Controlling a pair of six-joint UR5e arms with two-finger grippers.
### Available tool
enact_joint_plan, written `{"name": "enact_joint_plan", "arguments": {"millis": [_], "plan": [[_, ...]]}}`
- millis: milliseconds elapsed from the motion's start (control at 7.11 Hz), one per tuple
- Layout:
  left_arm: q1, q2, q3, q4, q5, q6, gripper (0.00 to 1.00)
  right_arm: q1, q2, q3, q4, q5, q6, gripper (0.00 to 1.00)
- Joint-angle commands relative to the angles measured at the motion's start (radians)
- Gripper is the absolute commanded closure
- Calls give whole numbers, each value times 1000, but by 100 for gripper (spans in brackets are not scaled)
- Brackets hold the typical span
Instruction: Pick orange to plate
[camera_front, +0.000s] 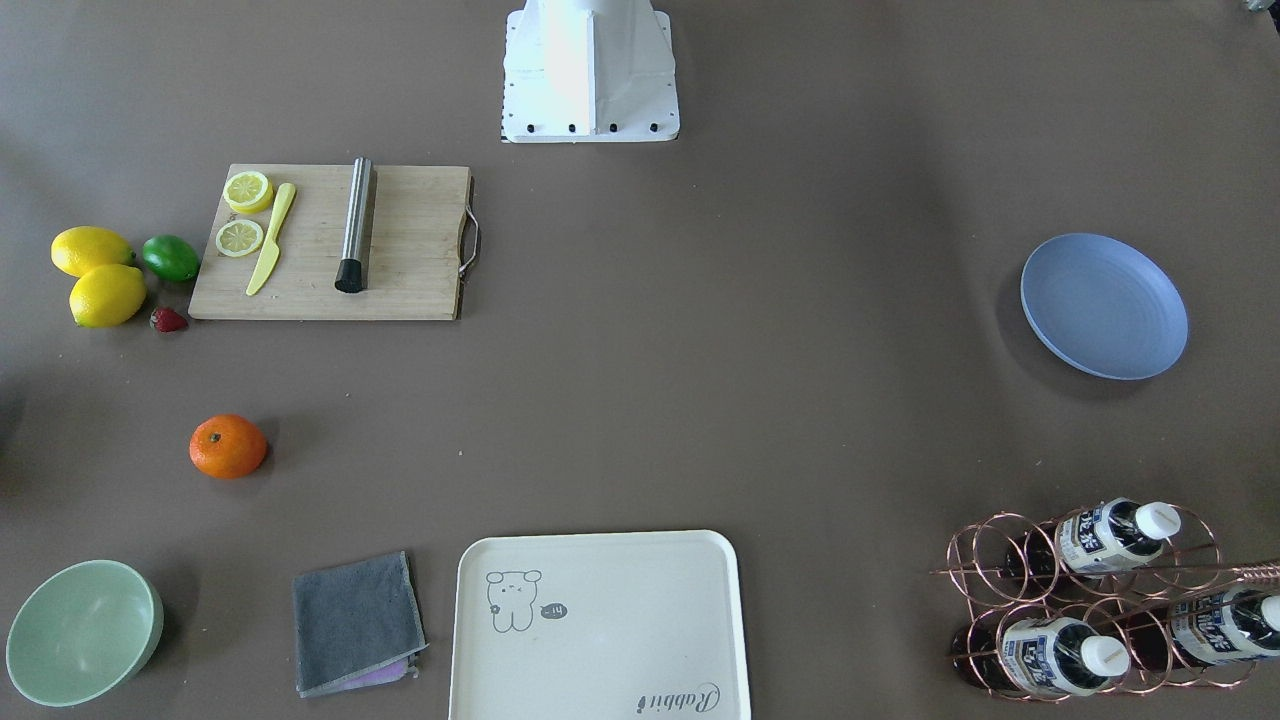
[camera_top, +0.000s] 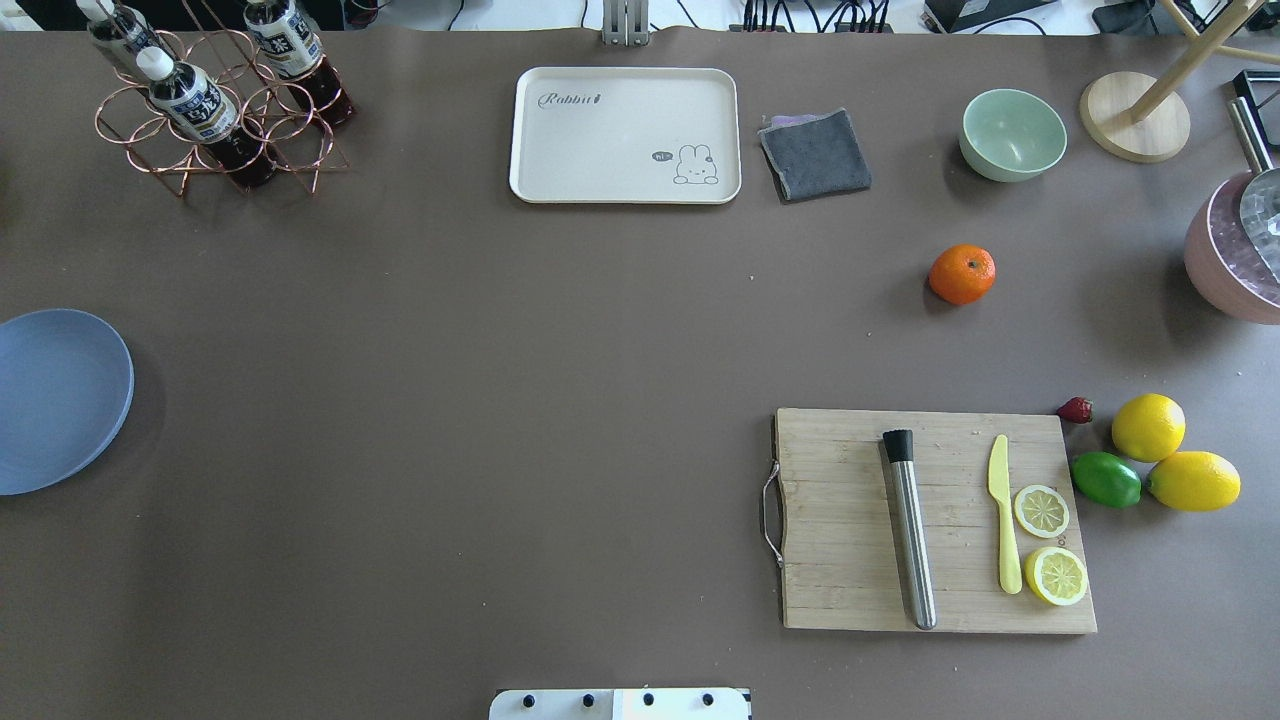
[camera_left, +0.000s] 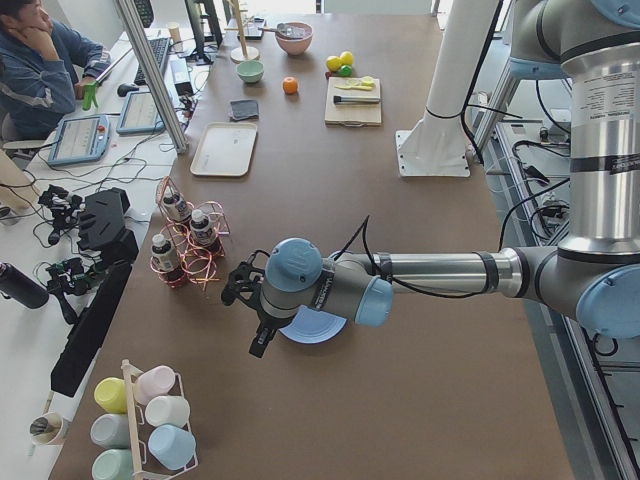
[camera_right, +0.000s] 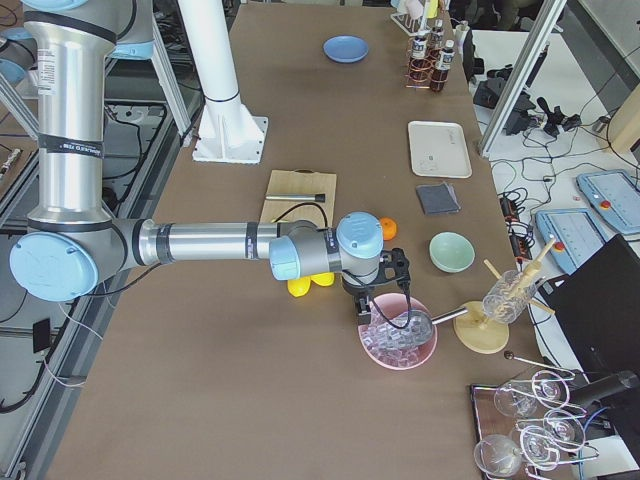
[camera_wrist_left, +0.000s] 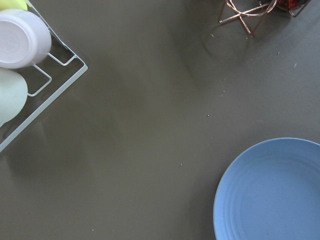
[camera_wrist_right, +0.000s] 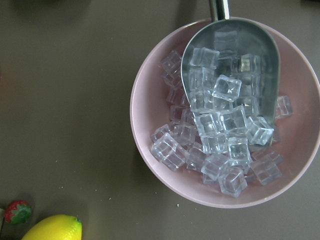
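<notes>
Black left fingers (camera_left: 256, 340) hang above the counter (camera_top: 450, 400) at the near edge of the plate (camera_front: 1104, 306). From where I stand I cannot tell whether they are apart or together. The right fingers (camera_right: 361, 305) are just as hard to read. They hover over a pink bowl (camera_wrist_right: 150, 100) of ice cubes (camera_wrist_right: 215, 135) with a metal scoop (camera_wrist_right: 250, 45) resting in it, at the counter's far right end.

Neither arm holds anything, so the pick looks not yet begun. The orange (camera_front: 228, 446) sits alone on bare counter between the mint bowl (camera_top: 1012, 133) and the cutting board (camera_top: 850, 520), touching nothing and open to a grasp from above. It lies on the right arm's side, while the plate is well apart on the left, so I'd guess the right arm fetches it and must carry it across.
</notes>
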Motion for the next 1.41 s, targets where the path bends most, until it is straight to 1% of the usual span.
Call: {"name": "enact_joint_plan", "arguments": {"millis": [0,141,422,562,703,844,1266], "plan": [[173,-5,200,-373,53,-299,2,-77,0,5,100,-47,133,0],[247,-3,225,-457,61,-398,2,-83,-4,6,120,-40,152,0],[280,1,248,-477,51,-414,2,-97,-6,20,121,-39,177,0],[280,0,250,-477,42,-414,17,-99,-6,22,121,-39,177,0],[281,-2,259,-477,20,-407,56,-99,-6,22,121,-42,177,0],[296,0,264,-479,20,-403,59,-99,-6,20,121,-46,177,0],[298,-3,284,-479,19,-402,60,-100,-6,20,121,-47,177,0]]}}
